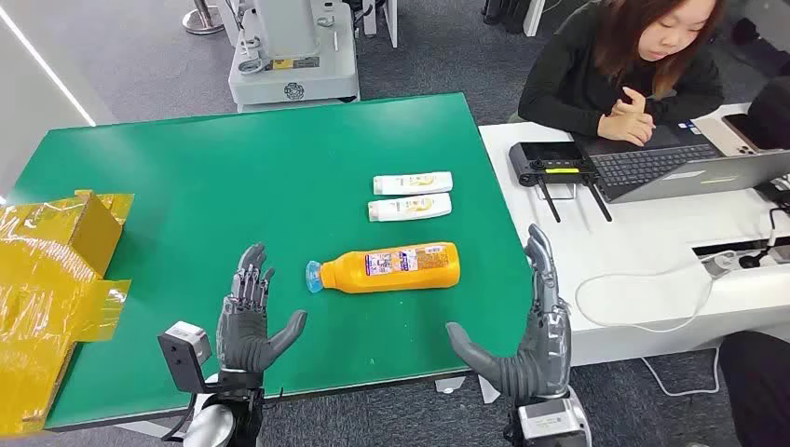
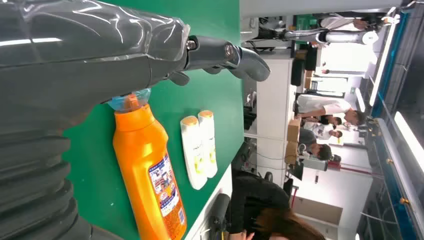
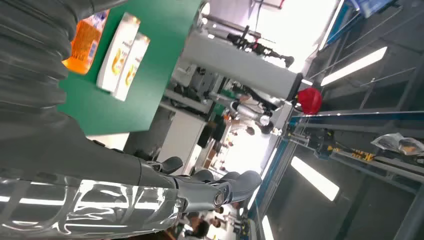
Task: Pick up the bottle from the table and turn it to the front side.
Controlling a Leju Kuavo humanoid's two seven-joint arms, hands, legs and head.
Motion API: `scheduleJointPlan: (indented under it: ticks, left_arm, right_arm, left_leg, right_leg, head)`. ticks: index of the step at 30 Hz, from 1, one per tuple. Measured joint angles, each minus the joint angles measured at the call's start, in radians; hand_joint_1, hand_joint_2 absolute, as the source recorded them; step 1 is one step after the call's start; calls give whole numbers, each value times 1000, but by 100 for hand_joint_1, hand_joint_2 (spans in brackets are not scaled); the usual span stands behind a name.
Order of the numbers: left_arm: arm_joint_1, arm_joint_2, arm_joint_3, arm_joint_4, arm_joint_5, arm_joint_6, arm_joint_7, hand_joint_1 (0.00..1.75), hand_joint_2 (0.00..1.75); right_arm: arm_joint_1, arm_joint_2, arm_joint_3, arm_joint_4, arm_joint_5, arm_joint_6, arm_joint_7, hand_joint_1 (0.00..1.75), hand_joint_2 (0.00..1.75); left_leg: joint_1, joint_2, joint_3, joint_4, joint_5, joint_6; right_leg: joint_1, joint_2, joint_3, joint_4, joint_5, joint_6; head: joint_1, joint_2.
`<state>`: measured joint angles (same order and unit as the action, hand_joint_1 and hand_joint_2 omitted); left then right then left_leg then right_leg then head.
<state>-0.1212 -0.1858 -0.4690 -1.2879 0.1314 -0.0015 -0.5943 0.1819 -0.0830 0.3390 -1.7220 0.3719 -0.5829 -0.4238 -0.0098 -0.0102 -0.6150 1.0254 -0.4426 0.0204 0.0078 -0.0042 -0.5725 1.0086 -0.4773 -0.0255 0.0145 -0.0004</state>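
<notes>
An orange bottle (image 1: 396,267) with a light blue cap lies on its side on the green table (image 1: 233,186), cap pointing left, label facing up. It also appears in the left wrist view (image 2: 150,175) and partly in the right wrist view (image 3: 84,42). My left hand (image 1: 250,317) is open, fingers spread, just left of the cap and apart from it. My right hand (image 1: 531,335) is open too, at the table's right front edge, right of the bottle's base. Neither hand touches the bottle.
Two white tubes (image 1: 411,196) lie side by side behind the bottle. Yellow-taped cardboard (image 1: 56,270) sits at the table's left edge. A white desk (image 1: 643,251) on the right carries a laptop, a black controller and cables, with a person (image 1: 633,65) seated behind it.
</notes>
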Motion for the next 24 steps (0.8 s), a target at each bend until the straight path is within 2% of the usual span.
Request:
scheduleJointPlan:
  ticks: [2, 5, 8, 15, 20, 24]
  left_arm:
    - [3, 0, -1, 0, -3, 0, 0, 0, 175]
    - [7, 0, -10, 4, -6, 0, -2, 0, 175]
    - [-7, 1, -26, 20, 5, 1, -9, 0, 175]
    - [-63, -4, -55, 76, 31, -12, -14, 0, 175]
    - [-91, -5, -73, 114, 37, -37, -14, 0, 175]
    - [-110, -6, -81, 141, 42, -50, -19, 0, 175]
  right_arm:
    - [-6, -3, -11, 9, 24, 3, 7, 0, 175]
    - [-49, -22, -46, 59, 140, 22, 53, 0, 175]
    - [-146, -53, -84, 157, 226, 72, 92, 0, 175]
    - [-377, -101, -117, 413, 289, 174, 150, 0, 175]
    - [-498, -101, -112, 584, 154, 296, 140, 0, 175]
    - [-587, -95, -109, 733, -65, 496, 96, 0, 175]
  left_leg:
    - [0, 0, 0, 0, 0, 0]
    - [0, 1, 0, 0, 0, 0]
    - [0, 3, 0, 0, 1, 1]
    - [0, 4, 0, 1, 3, 2]
    - [0, 4, 0, 1, 3, 2]
    - [0, 4, 0, 1, 3, 2]
  right_leg:
    - [0, 0, 0, 0, 0, 0]
    - [0, 1, 0, 0, 1, 0]
    - [0, 3, 0, 0, 2, 1]
    - [0, 3, 0, 0, 5, 1]
    - [0, 3, 0, 0, 5, 1]
    - [0, 3, 0, 0, 5, 1]
  head:
    - [0, 0]
    - [0, 0]
    - [0, 0]
    - [0, 0]
    - [0, 0]
    - [0, 0]
